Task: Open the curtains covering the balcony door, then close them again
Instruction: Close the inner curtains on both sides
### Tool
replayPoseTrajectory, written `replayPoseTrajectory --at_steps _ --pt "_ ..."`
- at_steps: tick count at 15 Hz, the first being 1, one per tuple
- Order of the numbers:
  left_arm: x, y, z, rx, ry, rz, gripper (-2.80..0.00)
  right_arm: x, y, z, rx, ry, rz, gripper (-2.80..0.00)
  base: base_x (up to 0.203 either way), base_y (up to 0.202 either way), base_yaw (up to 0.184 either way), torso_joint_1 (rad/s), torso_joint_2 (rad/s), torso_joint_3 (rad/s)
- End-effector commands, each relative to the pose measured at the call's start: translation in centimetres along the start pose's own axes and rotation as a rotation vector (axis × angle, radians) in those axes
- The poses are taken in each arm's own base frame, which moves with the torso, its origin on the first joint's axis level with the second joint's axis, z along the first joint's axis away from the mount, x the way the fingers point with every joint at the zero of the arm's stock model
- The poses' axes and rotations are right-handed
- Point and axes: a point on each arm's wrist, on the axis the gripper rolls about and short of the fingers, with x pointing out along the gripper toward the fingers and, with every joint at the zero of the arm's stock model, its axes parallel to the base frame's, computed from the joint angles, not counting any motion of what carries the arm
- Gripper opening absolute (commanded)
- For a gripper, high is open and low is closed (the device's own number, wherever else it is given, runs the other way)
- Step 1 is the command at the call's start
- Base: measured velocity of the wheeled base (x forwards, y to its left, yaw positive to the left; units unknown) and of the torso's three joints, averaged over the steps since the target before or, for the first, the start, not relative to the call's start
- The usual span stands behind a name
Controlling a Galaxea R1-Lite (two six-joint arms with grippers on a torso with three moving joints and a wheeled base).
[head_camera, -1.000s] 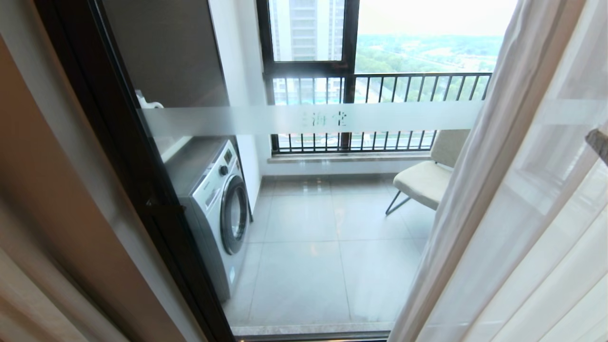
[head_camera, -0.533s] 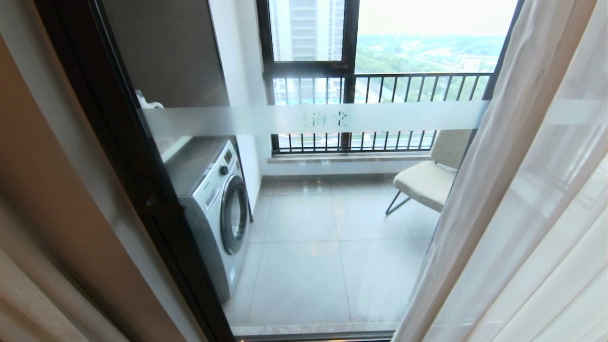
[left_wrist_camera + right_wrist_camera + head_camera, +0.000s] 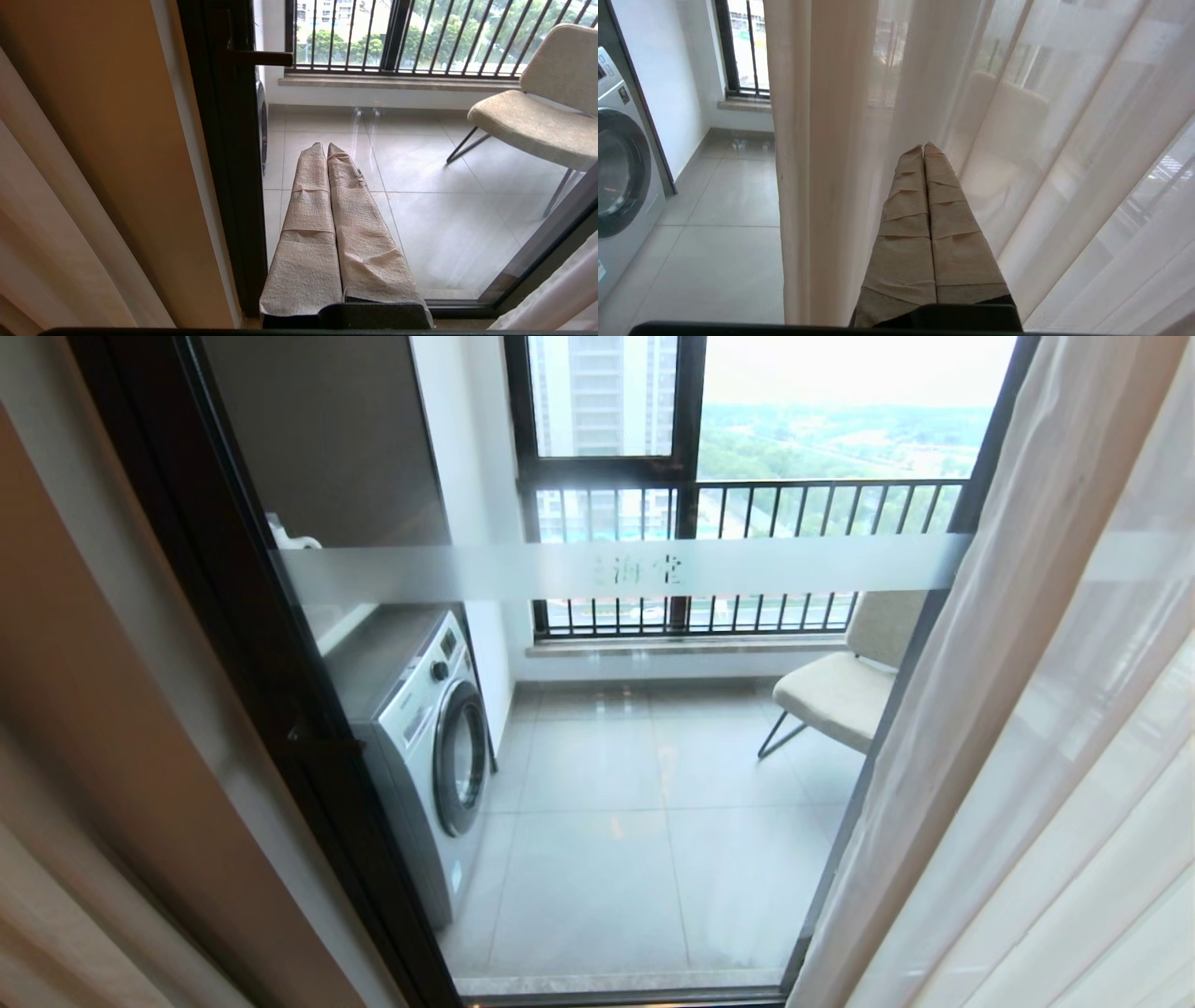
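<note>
two paper-wrapped grippers show, each with its fingers pressed flat together and nothing between them. the right gripper [image 3: 924, 145] points into the white sheer of the curtains [image 3: 1017, 140], its tips at the folds; whether they touch the fabric cannot be told, and the sheer's gathered edge hangs just beside it. the left gripper [image 3: 325, 145] faces the balcony door [image 3: 224, 154], with the black frame and small handle [image 3: 259, 58] just beside it and the beige drape off to that side. across the door glass runs a frosted band [image 3: 616, 567] with faint characters, partly legible as "海宅". beyond stand a washing machine [image 3: 434, 747], its badge unreadable, and a chair [image 3: 840, 681].
</note>
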Motion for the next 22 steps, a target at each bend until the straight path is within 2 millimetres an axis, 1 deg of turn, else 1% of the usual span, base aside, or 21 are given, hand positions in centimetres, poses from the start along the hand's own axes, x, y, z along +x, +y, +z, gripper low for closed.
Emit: replayPoseTrajectory --at_steps 1,5,9,11,13,15,17,22 --pt "0.0 0.0 0.0 -0.001 -0.001 0.000 -2.80 -1.9 0.0 -1.8 0.008 0.009 -0.011 -2.80 0.000 0.000 0.000 0.000 0.00 0.000" --pt "0.0 0.0 0.0 -0.001 -0.001 0.000 -2.80 -4.4 0.0 -3.8 0.078 0.103 -0.005 -2.80 0.000 0.000 0.000 0.000 0.00 0.000" --pt "0.0 0.0 0.0 -0.001 -0.001 0.000 -2.80 -7.0 0.1 -6.1 0.084 0.188 0.009 -2.80 0.000 0.000 0.000 0.000 0.00 0.000" --pt "0.0 0.0 0.0 -0.001 -0.001 0.000 -2.80 -8.1 0.2 -6.9 0.102 0.180 0.028 -2.80 0.000 0.000 0.000 0.000 0.00 0.000" --pt "0.0 0.0 0.0 -0.001 -0.001 0.000 -2.80 -9.0 0.3 -7.6 0.114 0.163 0.091 -2.80 0.000 0.000 0.000 0.000 0.00 0.000" --pt "0.0 0.0 0.0 -0.001 -0.001 0.000 -2.80 -9.7 0.4 -8.2 0.117 0.140 0.107 -2.80 0.000 0.000 0.000 0.000 0.00 0.000" --pt "0.0 0.0 0.0 -0.001 -0.001 0.000 -2.80 -10.1 0.4 -8.3 0.121 0.100 0.108 -2.80 0.000 0.000 0.000 0.000 0.00 0.000" --pt "0.0 0.0 0.0 -0.001 -0.001 0.000 -2.80 -10.1 0.4 -8.4 0.130 0.102 0.106 -2.80 0.000 0.000 0.000 0.000 0.00 0.000"
